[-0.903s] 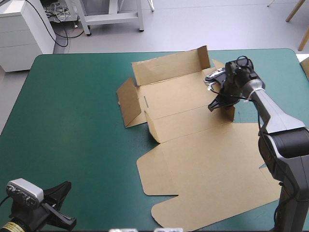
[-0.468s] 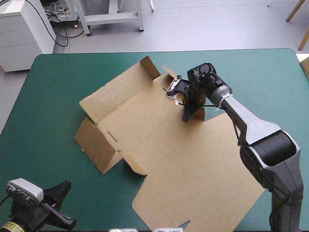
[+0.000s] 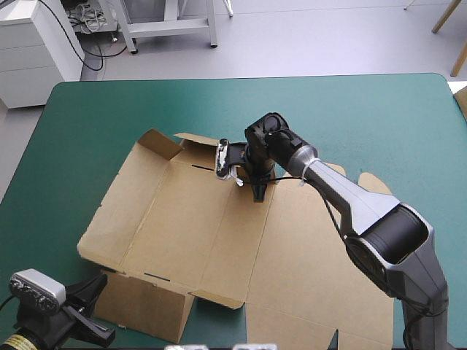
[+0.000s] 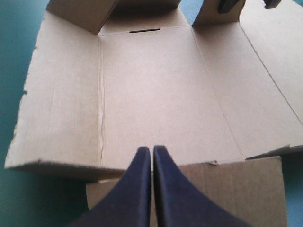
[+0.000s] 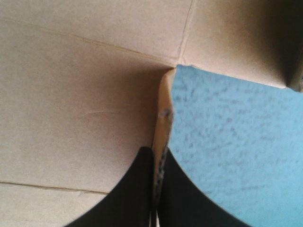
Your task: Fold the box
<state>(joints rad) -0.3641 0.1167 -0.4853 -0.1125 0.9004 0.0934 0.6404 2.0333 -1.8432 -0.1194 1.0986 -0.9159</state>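
– One box (image 3: 182, 226), a cut brown sheet, lies mostly flat on the cover (image 3: 95, 124). It runs from the table's middle to the near edge, more to the left than the right.

– Any walls up?

– A few. Along the far-left end short walls (image 3: 157, 142) stand raised, and a thin slot (image 3: 197, 166) sits just inside them. The left wrist view shows the same slot (image 4: 144, 31) under that far wall. At the near-left end a panel (image 3: 146, 313) juts past the fold toward the table's edge.

– What is in it?

– Plain board across the wide middle panels (image 4: 156, 90). Only the right gripper (image 3: 259, 193) is over it, at the far edge.

– Holding something?

– Yes. Its fingers are pressed almost together on a small upright flap (image 3: 257, 186) of the box. In its own view the right gripper (image 5: 155, 156) has the flap's thin edge (image 5: 163, 123) between the two fingers, with board (image 5: 80, 94) on one side and cover (image 5: 227, 142) on the other.

– And the other arm?

– The left gripper (image 3: 95, 310) is at the table's near-left corner, beside the box's near end. In its own view the fingers (image 4: 137, 189) meet in one point with nothing between them, above the near panel (image 4: 236, 189). Whether they touch it I cannot tell.
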